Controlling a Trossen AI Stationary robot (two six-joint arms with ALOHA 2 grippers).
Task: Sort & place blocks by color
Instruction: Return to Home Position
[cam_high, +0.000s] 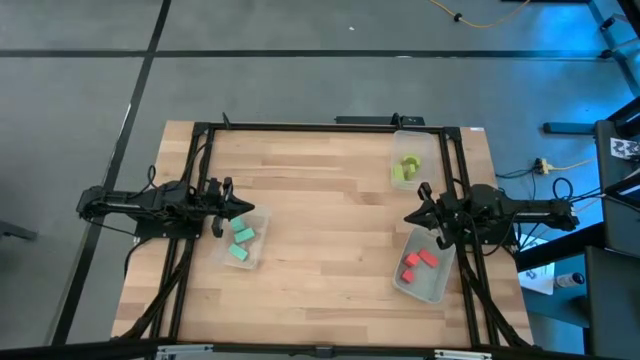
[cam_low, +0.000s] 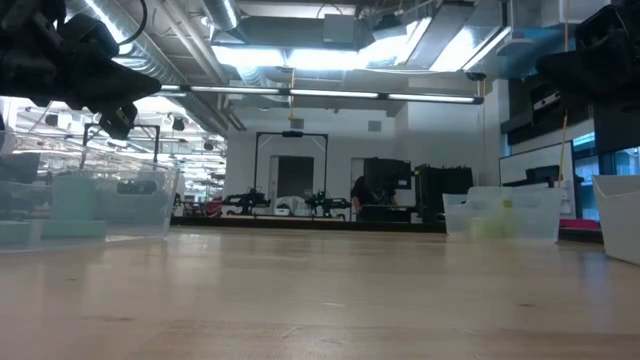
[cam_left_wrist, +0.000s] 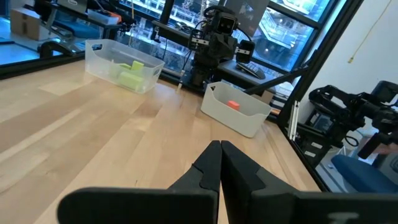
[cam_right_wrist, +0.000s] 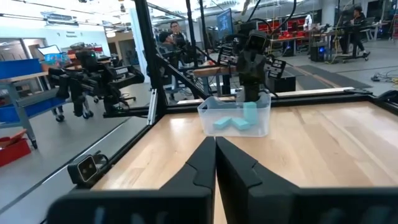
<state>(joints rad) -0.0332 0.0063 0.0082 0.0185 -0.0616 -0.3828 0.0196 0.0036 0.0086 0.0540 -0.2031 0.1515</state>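
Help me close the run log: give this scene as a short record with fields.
teal blocks: in left tub
lime blocks: in upper right tub, high view
red blocks: in lower right tub
left gripper: shut, over left tub's edge
right gripper: shut, at lower right tub's corner
table: holds all three tubs

No text, brand, number or sign can be read in any view (the small black-and-white patch (cam_high: 625, 148) at the right edge of the high view shows only a blocky pattern, too small to tell as letters or digits).
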